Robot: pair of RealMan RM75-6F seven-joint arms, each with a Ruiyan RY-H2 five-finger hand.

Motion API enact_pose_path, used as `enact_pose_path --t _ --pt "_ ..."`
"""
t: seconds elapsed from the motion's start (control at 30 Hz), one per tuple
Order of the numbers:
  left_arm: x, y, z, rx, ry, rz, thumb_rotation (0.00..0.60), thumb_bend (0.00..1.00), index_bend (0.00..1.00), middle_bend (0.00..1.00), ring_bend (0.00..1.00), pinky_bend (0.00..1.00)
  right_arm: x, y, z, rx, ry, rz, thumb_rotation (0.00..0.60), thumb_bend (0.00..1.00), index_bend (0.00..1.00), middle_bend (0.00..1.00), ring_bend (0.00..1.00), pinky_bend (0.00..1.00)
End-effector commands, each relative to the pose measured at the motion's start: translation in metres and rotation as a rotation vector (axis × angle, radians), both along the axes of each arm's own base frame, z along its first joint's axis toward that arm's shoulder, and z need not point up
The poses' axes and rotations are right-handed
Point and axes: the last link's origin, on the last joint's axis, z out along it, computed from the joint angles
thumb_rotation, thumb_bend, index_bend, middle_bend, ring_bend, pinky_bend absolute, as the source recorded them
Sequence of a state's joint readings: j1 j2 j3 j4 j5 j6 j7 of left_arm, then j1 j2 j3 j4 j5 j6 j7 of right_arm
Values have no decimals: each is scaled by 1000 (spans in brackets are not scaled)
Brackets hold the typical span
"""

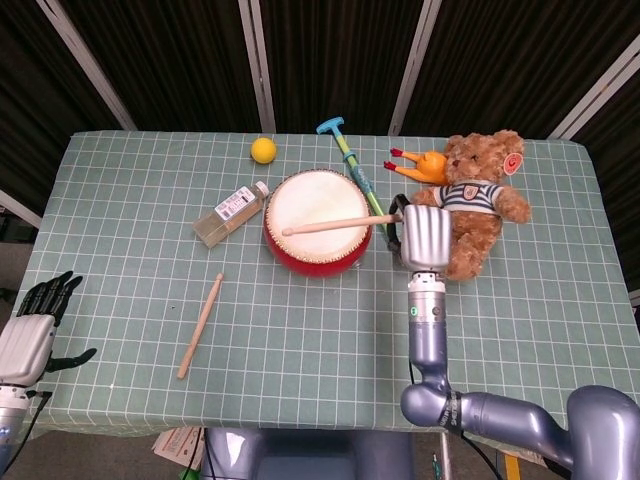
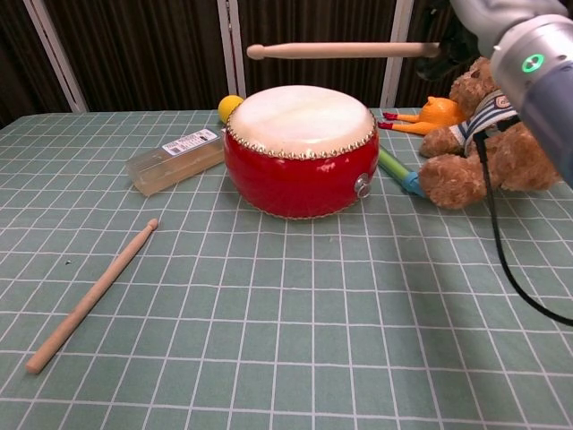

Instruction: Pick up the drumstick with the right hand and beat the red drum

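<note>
The red drum (image 1: 318, 219) (image 2: 300, 150) with a cream skin stands mid-table. My right hand (image 1: 425, 236) (image 2: 479, 20) grips a wooden drumstick (image 1: 335, 224) (image 2: 340, 50) just right of the drum. In the chest view that stick lies level, raised well above the skin, with its tip pointing left. A second drumstick (image 1: 201, 325) (image 2: 90, 296) lies flat on the cloth to the drum's front left. My left hand (image 1: 35, 330) hangs off the table's left edge, holding nothing, with its fingers apart.
A clear plastic bottle (image 1: 231, 214) (image 2: 174, 159) lies left of the drum. Behind it sit a yellow ball (image 1: 263, 150) (image 2: 229, 107) and a green and blue toy stick (image 1: 358, 173). A teddy bear (image 1: 482, 195) (image 2: 488, 134) and an orange rubber chicken (image 1: 424, 165) sit beside my right hand.
</note>
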State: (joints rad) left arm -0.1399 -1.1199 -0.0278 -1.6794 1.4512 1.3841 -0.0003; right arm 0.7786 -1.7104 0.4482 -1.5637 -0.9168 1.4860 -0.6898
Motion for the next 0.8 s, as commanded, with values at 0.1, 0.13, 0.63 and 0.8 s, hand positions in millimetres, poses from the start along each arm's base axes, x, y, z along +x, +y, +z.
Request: enact_pose_path --t 0.1,0.13,0.63,0.8 --pt "1 -1 0 5 3 -7 600 0 0 0 0 0 -43 49 15 70 41 -29 600 655 972 1000 1000 932" --pt "1 -1 0 6 5 -9 600 0 0 0 0 0 -49 56 16 82 52 -33 600 655 972 1000 1000 932" --pt "2 -3 0 23 23 -25 600 0 0 0 0 0 -119 121 -5 211 203 -137 600 654 940 1000 1000 932" --pt "2 -3 0 29 27 -28 600 0 0 0 0 0 -134 129 -22 275 262 -212 600 654 921 1000 1000 932"
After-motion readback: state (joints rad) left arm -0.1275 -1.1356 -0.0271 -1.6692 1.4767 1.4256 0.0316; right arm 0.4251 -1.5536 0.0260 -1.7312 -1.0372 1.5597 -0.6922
